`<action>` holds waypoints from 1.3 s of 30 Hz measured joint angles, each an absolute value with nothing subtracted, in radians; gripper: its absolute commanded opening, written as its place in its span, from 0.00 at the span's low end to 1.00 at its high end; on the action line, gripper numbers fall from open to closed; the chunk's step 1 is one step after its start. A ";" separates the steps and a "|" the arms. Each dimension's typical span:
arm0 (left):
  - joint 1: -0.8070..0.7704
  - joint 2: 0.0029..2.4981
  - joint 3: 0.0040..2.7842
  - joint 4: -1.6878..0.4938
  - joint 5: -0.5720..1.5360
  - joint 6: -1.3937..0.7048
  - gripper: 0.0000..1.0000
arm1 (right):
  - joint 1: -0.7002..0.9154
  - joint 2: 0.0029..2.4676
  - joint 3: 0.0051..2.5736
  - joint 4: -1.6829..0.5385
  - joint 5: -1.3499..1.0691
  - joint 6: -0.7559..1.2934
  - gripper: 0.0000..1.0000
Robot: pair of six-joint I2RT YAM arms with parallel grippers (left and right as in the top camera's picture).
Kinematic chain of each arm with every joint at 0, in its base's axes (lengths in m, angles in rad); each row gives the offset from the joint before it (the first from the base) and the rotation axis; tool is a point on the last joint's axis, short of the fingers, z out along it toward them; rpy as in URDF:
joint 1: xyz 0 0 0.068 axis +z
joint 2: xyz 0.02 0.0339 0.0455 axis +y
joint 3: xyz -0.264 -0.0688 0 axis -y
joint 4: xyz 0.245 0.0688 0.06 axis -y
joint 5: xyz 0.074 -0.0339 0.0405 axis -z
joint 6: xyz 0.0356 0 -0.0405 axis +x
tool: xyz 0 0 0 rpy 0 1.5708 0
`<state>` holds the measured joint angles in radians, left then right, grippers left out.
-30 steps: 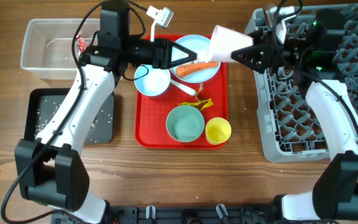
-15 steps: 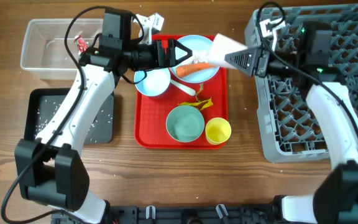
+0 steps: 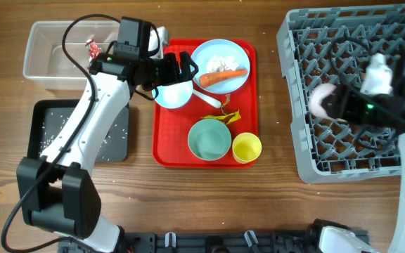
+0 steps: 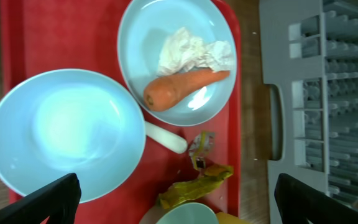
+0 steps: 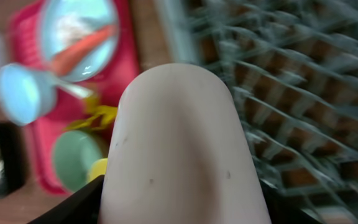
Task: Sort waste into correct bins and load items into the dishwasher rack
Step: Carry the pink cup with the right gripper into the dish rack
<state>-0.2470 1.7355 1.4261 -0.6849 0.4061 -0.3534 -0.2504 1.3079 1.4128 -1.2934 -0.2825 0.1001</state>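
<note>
My right gripper is shut on the small pink cup, held over the grey dishwasher rack. In the right wrist view the cup fills the lower middle of the frame. My left gripper hangs wide open and empty over the white bowl on the red tray. The pale blue plate holds the orange carrot and a white clump. A white spoon and a yellow wrapper lie below the plate.
A teal bowl and a yellow cup stand at the tray's near end. The clear tub at far left holds a red wrapper. The black bin in front of it has white grains in it.
My right arm carried the pink cup from the tray's right edge to over the rack. My left gripper opened wide and drew back left over the white bowl.
</note>
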 measured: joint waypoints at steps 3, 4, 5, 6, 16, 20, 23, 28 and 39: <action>-0.247 1.736 1.426 -0.690 0.369 -0.353 1.00 | -0.382 1.308 1.413 -1.330 -0.182 0.103 0.59; -0.247 1.736 1.426 -0.690 0.363 -0.353 1.00 | -0.409 1.310 1.413 -1.329 -0.165 0.104 0.59; -0.247 1.736 1.426 -0.690 0.360 -0.353 1.00 | -0.425 1.315 1.413 -1.330 -0.143 0.105 0.60; -0.247 1.736 1.426 -0.690 0.359 -0.353 1.00 | -0.429 1.330 1.416 -1.336 -0.121 0.108 0.60; -0.247 1.736 1.426 -0.698 0.348 -0.353 1.00 | -0.436 1.561 1.421 -1.426 -0.062 0.115 0.60; -0.247 1.736 1.426 -0.701 0.348 -0.353 1.00 | -0.436 1.561 1.421 -1.457 -0.058 0.120 0.60; -0.247 1.736 1.426 -0.700 0.348 -0.353 1.00 | -0.436 1.561 1.402 -1.459 -0.007 0.168 0.59; -0.247 1.736 1.426 -0.700 0.348 -0.353 1.00 | -0.436 1.561 1.341 -1.442 0.039 0.219 0.59; -0.247 1.736 1.426 -0.700 0.310 -0.353 1.00 | -0.436 1.561 1.318 -1.401 0.046 0.231 0.58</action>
<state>-0.2470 1.7363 1.4261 -0.7002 0.3103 -0.3534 -0.4358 1.5608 1.3178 -1.4010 0.0456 0.2314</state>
